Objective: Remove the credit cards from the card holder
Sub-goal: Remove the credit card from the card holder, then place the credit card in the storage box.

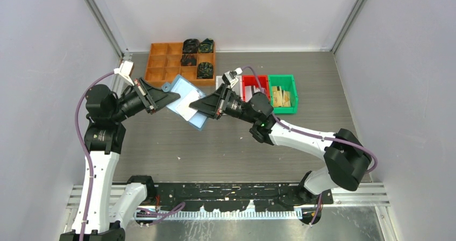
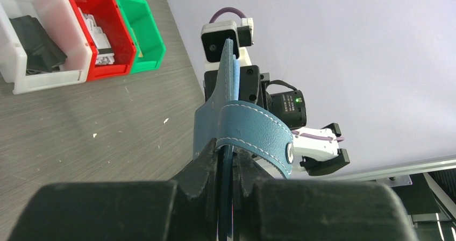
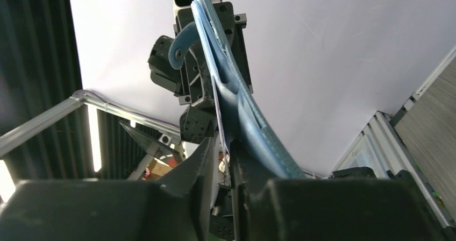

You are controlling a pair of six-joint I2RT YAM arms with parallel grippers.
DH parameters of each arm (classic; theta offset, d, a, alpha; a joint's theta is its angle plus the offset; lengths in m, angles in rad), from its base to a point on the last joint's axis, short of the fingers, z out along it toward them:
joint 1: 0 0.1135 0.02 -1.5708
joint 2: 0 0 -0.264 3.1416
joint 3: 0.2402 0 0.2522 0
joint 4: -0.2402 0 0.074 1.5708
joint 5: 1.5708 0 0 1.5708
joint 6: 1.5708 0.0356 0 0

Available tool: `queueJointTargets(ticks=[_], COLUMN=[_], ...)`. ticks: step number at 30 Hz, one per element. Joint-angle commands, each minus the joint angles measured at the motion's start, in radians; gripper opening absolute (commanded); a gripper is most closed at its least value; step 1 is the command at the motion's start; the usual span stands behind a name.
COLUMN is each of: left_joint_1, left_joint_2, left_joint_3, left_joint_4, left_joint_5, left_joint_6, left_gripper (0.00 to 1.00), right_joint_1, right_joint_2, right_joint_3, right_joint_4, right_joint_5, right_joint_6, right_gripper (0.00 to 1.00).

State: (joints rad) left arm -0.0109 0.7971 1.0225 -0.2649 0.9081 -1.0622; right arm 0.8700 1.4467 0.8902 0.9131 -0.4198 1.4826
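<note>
Two arms noted stretched inward over tabletop [image 1: 215, 144], meeting upper-centre of frame. Found left end effector [image 1: 175, 96] clamped on card holder [image 1: 183, 92], held aloft; right end effector [image 1: 193, 105] at opposite edge, fingers slightly parted, closing around pale card.

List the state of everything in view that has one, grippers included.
Light blue soft card holder: lifted off the table, tilted.
Pale thin card: against the holder, not pulled clear.
Left gripper: shut on the holder's edge.
Right gripper: jaws slightly apart around the pale card's edge.
Orange compartment tray: four compartments hold dark parts, rest empty.
Red bin: holds pale parts.
Green bin: holds tan pieces.
</note>
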Motion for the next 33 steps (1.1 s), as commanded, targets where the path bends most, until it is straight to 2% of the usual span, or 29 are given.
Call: queueJointTargets(ticks=[1,10,15,17,19,24,27,29,33], left_joint_1=[0.005,0.045,0.058,0.058,0.059,0.059,0.059,0.059,0.06], left_joint_2=[-0.014,0.009,0.027,0.03,0.033,0.012,-0.013,-0.034,-0.073], left_joint_3=[0.038,0.076,0.112,0.131,0.149,0.202,0.229,0.238,0.237], left_joint_4=[0.067,0.062,0.057,0.046,0.037,-0.085,-0.181,-0.226,-0.259], left_joint_5=[0.014,0.023,0.045,0.062,0.108,0.259,0.331,0.347,0.354], left_joint_6=[0.01,0.031,0.065,0.102,0.167,0.445,0.595,0.675,0.751], left_gripper=[0.0,0.0,0.0,0.0,0.0,0.0,0.0,0.0,0.0], right_joint_1=[0.004,-0.003,-0.054,-0.117,-0.224,-0.461,-0.533,-0.543,-0.545], right_joint_2=[-0.015,-0.16,-0.252,-0.307,-0.378,-0.44,-0.413,-0.366,-0.256], right_joint_3=[0.022,-0.084,-0.104,-0.073,-0.019,0.161,0.268,0.317,0.377], right_joint_4=[0.104,-0.072,-0.225,-0.381,-0.638,-1.196,-1.466,-1.59,-1.674], right_joint_5=[0.018,-0.01,-0.082,-0.157,-0.219,-0.277,-0.179,-0.017,0.191], right_joint_6=[0.031,-0.079,-0.129,-0.181,-0.263,-0.578,-0.821,-0.937,-1.052], right_gripper=[0.19,0.12,0.04,0.03,0.01,0.01,0.01,0.01,0.01])
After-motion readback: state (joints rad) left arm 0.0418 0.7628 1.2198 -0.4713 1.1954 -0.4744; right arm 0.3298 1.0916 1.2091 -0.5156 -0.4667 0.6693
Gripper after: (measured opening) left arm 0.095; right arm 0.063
